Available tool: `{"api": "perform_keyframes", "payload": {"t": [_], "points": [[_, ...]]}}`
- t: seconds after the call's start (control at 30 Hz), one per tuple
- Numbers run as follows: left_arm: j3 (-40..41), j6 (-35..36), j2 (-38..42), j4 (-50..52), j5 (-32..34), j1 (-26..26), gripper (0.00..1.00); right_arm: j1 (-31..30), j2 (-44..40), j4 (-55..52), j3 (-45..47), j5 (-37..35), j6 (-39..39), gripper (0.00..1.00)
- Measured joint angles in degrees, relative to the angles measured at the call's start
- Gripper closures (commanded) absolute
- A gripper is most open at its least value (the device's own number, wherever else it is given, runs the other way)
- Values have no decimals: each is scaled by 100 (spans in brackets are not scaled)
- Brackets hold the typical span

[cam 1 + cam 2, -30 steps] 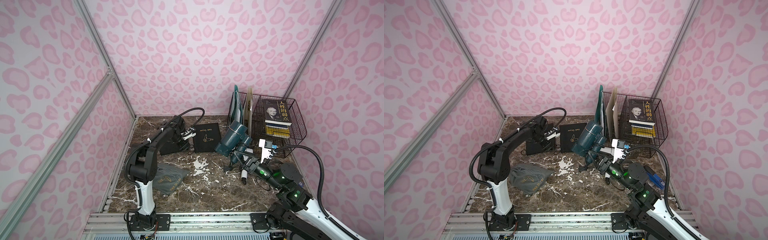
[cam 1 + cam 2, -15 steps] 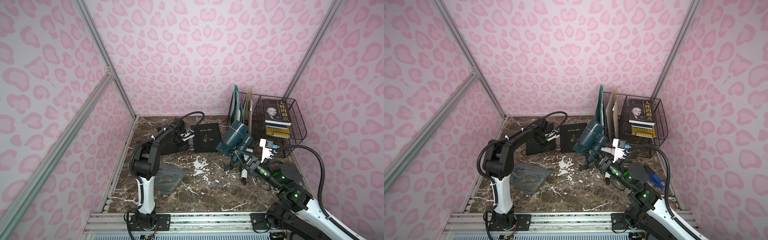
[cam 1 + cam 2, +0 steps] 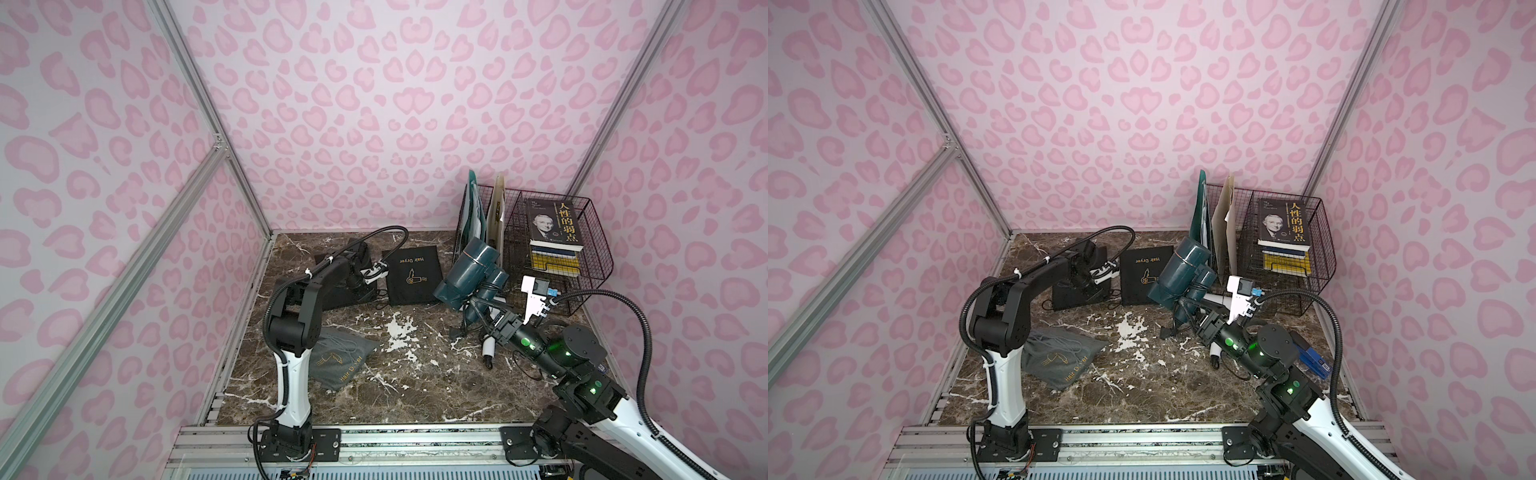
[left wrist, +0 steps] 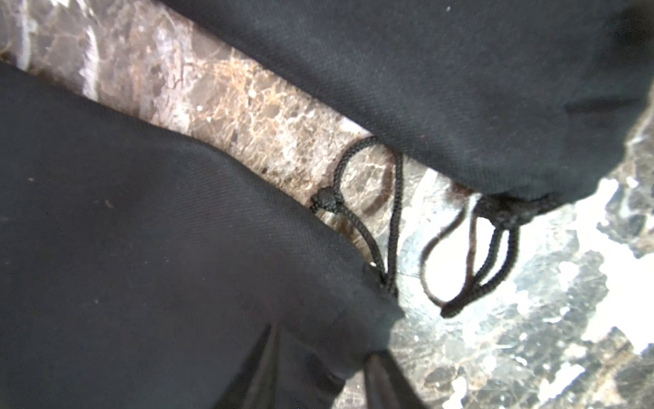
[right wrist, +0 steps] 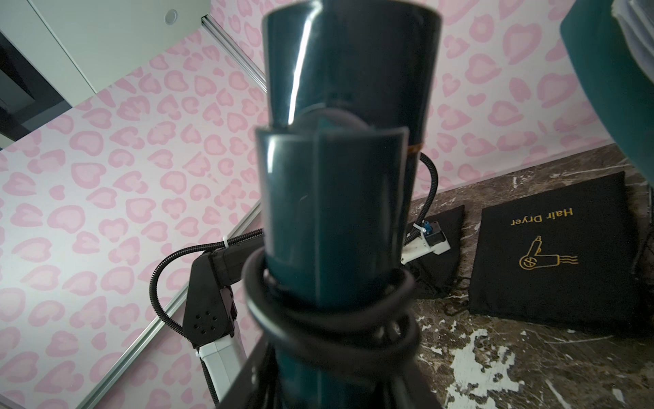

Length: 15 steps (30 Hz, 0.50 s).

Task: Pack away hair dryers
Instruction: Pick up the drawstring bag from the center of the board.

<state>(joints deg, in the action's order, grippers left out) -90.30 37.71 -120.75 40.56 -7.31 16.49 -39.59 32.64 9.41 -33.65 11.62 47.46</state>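
Left elbow [image 3: 291,320] shifted; left pincer [image 3: 376,272] straddles pouch [image 4: 141,248] edge.

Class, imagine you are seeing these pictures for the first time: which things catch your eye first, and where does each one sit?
The pink spotted walls fill most of both top views. Over the marble table, the right gripper holds a dark teal hair dryer up near the wire basket, with its black cord wound round the handle. Towards the back lies a flat black pouch with gold "Hair Dryer" print.
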Motion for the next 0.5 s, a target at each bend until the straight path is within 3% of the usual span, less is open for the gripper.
{"api": "perform_keyframes", "payload": {"t": [0.17, 0.5], "points": [[0, 50, 0, 0, -2, -2, 97, 37, 52, -9, -22, 17, -7, 100], [-382, -44, 79, 299, 28, -2, 98, 59, 155, -195, -223, 42, -48, 100]]}}
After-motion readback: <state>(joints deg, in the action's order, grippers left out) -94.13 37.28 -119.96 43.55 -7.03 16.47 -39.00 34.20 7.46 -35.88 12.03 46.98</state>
